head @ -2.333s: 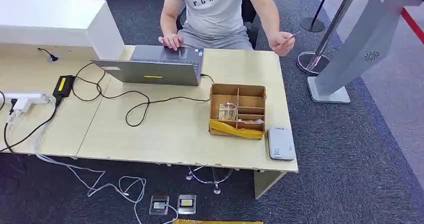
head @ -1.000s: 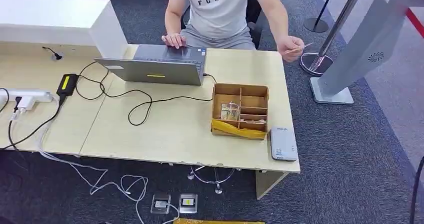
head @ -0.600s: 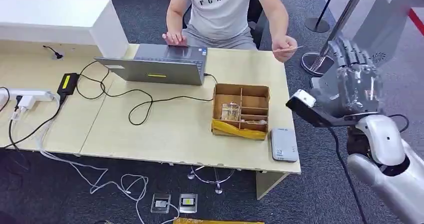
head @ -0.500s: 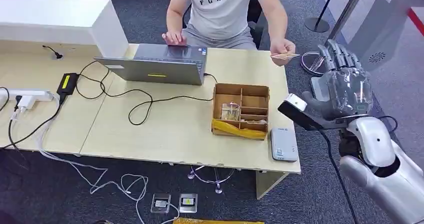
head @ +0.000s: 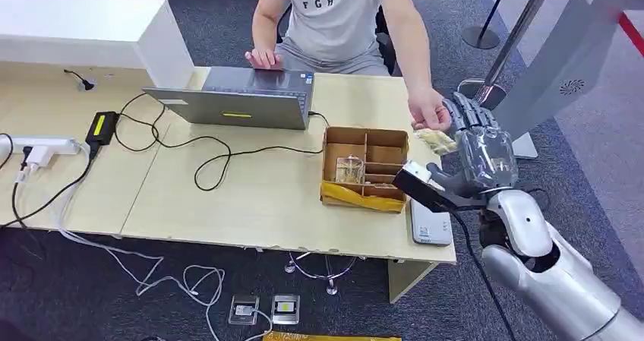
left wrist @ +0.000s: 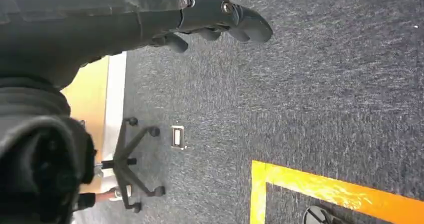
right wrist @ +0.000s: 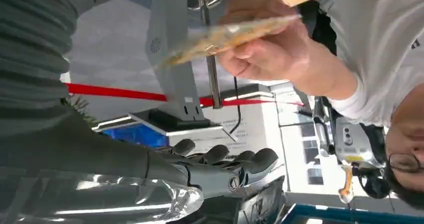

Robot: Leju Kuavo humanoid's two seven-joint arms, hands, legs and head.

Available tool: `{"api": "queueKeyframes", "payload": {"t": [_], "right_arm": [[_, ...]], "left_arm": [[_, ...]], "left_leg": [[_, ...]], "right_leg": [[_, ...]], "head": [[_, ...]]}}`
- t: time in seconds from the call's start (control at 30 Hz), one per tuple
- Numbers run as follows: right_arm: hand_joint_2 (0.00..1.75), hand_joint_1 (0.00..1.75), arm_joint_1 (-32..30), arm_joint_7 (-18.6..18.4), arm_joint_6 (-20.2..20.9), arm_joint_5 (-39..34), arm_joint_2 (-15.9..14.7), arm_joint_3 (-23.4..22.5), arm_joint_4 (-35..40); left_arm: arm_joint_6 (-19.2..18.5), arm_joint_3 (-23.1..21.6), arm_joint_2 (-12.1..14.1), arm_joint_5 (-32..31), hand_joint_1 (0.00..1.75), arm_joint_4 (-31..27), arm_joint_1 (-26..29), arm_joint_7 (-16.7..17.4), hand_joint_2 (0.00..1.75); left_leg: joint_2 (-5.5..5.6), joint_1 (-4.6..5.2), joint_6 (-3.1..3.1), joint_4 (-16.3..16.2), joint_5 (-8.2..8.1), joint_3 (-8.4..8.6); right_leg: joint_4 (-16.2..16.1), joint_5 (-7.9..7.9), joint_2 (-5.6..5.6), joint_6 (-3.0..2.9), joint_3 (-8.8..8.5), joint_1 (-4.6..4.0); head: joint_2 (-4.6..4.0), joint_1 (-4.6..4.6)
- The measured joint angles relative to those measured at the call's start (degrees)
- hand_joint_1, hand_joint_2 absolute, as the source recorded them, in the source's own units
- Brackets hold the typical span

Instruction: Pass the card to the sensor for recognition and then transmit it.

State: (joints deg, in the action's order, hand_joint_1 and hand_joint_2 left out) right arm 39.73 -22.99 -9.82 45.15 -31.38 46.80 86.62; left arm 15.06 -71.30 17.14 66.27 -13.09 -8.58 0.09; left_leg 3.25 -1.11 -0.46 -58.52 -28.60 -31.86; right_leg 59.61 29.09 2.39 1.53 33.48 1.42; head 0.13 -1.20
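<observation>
Card point(head: 435, 140) yellowish; sensor point(head: 430, 224) grey; right hand point(head: 480, 153) silver-grey; box point(head: 363, 167) brown; desk point(head: 250, 197) pale wood.

- The right hand point(head: 480, 153) is up at the desk's right end, fingers spread and pointing away, nothing in its grasp.
- A person's hand point(head: 430, 115) holds the card point(head: 435, 140) just beside those fingertips.
- The card reader point(head: 431, 225) lies flat on the near right corner of the desk point(head: 250, 197), partly behind the wrist.
- Left of the hand sits the divided cardboard box point(head: 364, 168).
- At the far edge the person's other hand rests on the laptop point(head: 241, 98).
</observation>
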Motion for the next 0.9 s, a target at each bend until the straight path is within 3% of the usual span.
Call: {"api": "queueKeyframes", "payload": {"t": [0.1, 0.13, 0.5, 0.9], "right_arm": [[1.75, 0.0, 0.15, 0.85, -2.34, -1.03, 1.88, 0.13, -3.02], [1.75, 1.75, 0.18, 1.11, -2.95, -1.11, 2.67, 0.22, -4.39], [1.75, 1.75, 0.16, 1.24, -2.9, -1.09, 4.46, 0.48, -7.6], [1.75, 1.75, 0.2, 3.28, -6.42, -0.65, 6.27, 0.46, -10.25]], "left_arm": [[0.15, 0.0, -0.04, 0.22, 0.0, 0.0, 0.0, 0.0, 0.0], [0.15, 0.0, -0.04, 0.22, 0.0, 0.0, -0.03, 0.0, 0.0], [0.63, 0.0, -0.02, -0.64, 0.0, 0.48, 0.08, 0.09, 0.0], [2.03, 0.13, -0.3, 0.28, 0.0, 0.48, 0.08, 0.55, 0.0]], "left_leg": [[-0.04, 0.0, 0.0, 0.0, 0.0, 0.02], [-0.04, 0.0, 0.0, 0.0, 0.0, 0.03], [-0.05, 0.0, 0.0, -0.01, 0.0, 0.03], [-0.05, 0.0, 0.0, -0.01, 0.0, 0.03]], "right_leg": [[0.0, 0.0, 0.02, 0.0, 0.0, 0.0], [0.0, 0.0, 0.02, 0.0, 0.0, 0.0], [0.0, -0.01, 0.03, -0.01, 0.02, 0.0], [0.0, -0.01, 0.03, -0.01, 0.02, 0.0]], "head": [[0.0, 0.0], [0.0, 0.02], [0.0, 0.02], [0.0, 0.0]]}}
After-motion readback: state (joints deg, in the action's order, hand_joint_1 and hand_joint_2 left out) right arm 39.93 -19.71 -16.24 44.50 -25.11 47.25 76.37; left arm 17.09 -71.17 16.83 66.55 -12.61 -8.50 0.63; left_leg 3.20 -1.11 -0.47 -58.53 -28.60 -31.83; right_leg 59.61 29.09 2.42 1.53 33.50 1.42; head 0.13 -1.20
